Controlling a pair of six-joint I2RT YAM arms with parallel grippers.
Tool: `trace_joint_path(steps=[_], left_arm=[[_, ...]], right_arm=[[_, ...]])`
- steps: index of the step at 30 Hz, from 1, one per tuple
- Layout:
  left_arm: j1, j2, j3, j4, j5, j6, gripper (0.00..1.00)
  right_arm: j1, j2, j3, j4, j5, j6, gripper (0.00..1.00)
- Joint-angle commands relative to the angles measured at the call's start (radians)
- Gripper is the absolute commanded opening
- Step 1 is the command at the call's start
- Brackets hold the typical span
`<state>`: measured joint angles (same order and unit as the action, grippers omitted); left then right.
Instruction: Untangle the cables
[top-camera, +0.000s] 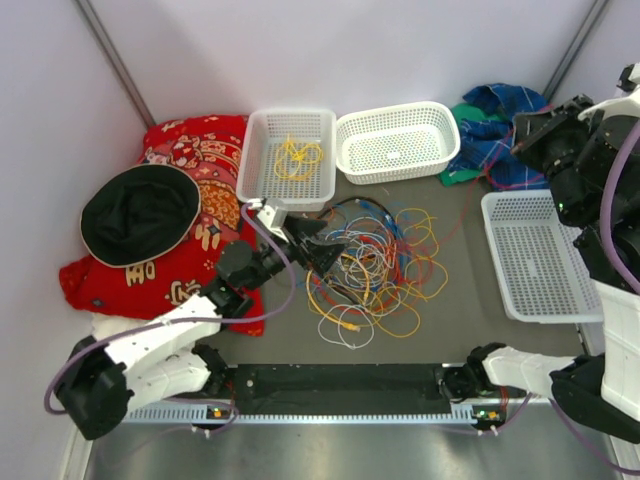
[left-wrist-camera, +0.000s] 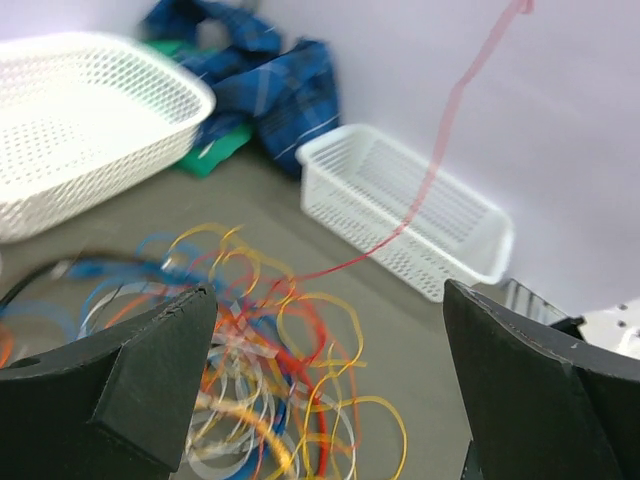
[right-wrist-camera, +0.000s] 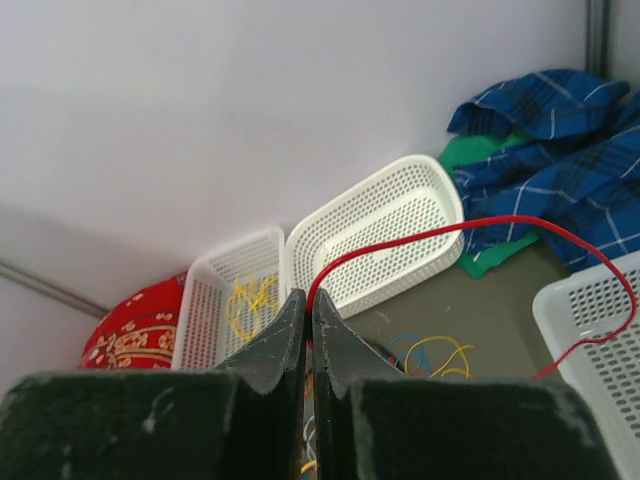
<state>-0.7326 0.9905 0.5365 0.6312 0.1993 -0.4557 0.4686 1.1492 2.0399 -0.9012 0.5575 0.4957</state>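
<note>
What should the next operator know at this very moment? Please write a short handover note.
Left gripper: open, well above the pile, holding nothing.
Right gripper: shut on a red cable, raised high; the cable runs down into the pile.
Cables: most lie knotted in that one pile at the table's centre; one yellow cable lies apart in the left basket.
Done: the yellow cable is separated, it seems.
Left: free the red cable, then all the others.

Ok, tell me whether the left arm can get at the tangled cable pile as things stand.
Probably yes. The left gripper hangs open at the left edge of the cable pile, with nothing in between. The right gripper pinches one red cable, which arcs up away from the pile.
</note>
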Motion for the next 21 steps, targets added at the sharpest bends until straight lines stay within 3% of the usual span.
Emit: trace_joint_path(steps=[1,5,13,21], left_arm=[[-0.063,0.135,0.066,0.416,0.19,0.128,0.99],[-0.128,0.243,0.175,0.412,0.175,0.258,0.99],[-0.143,0.465,0.359,0.466,0.16,0.337,0.99],[-0.145,0.686,0.531,0.565,0.258,0.252,0.99]], right_arm=[[-0.007,-0.008,0.005,-0.062,-0.122,0.086,0.0],[-0.005,-0.005,0.0,-0.096,-0.235,0.132,0.0],[-0.007,-0.049,-0.075,-0.1,-0.401,0.196,0.0],[-0.005,-0.091,-0.095,-0.134,-0.426,0.195,0.0]])
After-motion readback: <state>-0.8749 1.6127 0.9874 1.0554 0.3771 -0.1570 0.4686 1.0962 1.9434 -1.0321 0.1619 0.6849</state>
